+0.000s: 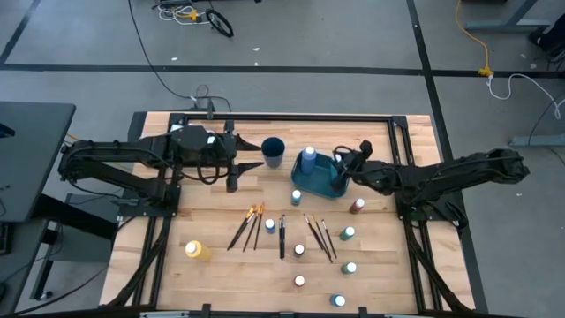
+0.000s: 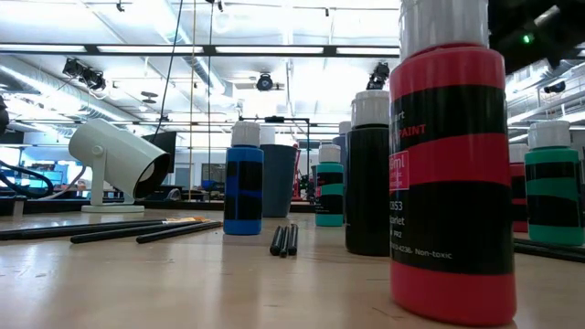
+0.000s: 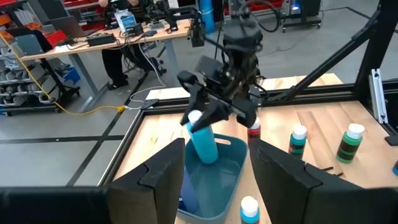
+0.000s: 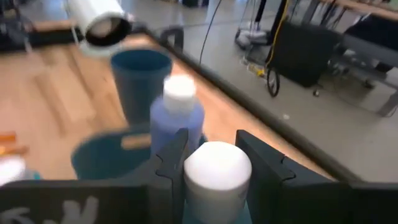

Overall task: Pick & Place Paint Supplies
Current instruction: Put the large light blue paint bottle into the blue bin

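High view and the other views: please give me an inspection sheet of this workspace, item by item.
Surface: wooden slat table, black frame.
Job's things: small white-capped paint bottles and thin paintbrushes lie loose; one tall blue bottle stands in the teal plastic bin.
Clutter: dark blue cup; large white cylinder.
Grippers: right gripper shut on a white-capped held bottle at the bin; left gripper open, empty.
Cables: yellow cable on the floor.
Surroundings: cluttered workbench.

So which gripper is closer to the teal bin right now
The right gripper: it hangs just over the teal bin, shut on a light blue bottle. The left gripper is open, off to the bin's left past the dark blue cup.
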Robot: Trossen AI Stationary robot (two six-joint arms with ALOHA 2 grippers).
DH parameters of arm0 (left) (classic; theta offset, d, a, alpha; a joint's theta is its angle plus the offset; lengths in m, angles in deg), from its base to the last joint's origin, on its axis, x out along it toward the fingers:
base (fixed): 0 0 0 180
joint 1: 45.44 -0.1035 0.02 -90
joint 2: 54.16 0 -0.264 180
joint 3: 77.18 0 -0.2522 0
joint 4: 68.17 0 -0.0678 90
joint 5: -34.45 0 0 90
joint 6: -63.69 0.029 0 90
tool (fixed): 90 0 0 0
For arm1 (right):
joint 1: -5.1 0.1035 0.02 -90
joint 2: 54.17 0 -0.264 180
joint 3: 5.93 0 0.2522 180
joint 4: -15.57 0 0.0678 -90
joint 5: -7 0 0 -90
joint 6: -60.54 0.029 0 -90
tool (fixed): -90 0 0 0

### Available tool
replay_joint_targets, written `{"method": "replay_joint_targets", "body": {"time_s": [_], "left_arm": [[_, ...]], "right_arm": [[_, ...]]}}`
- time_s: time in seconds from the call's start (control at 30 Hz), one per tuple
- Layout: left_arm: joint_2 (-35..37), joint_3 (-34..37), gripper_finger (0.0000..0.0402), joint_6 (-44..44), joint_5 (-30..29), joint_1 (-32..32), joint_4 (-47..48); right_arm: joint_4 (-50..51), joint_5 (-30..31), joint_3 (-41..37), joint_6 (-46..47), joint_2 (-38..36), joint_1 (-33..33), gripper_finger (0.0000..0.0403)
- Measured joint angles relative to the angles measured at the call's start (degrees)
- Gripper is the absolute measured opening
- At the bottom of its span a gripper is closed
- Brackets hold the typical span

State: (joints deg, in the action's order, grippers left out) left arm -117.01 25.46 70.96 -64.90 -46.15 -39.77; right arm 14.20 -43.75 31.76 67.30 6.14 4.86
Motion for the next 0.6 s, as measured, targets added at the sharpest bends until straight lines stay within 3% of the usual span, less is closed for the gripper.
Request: {"method": "replay_joint_targets", "body": {"time_s": [0.27, 0.6], "left_arm": [[0.0, 0.0, 0.0188, -0.01, -0.44, 0.0, -0.4], [-0.02, 0.0, 0.0185, -1.54, -0.46, -0.01, -1.19]], "right_arm": [[-22.83, 1.63, -12.45, -1.37, 0.02, -0.14, 0.0116], [-30.45, 1.26, -18.04, -2.76, -0.11, -0.14, 0.0128]]}}
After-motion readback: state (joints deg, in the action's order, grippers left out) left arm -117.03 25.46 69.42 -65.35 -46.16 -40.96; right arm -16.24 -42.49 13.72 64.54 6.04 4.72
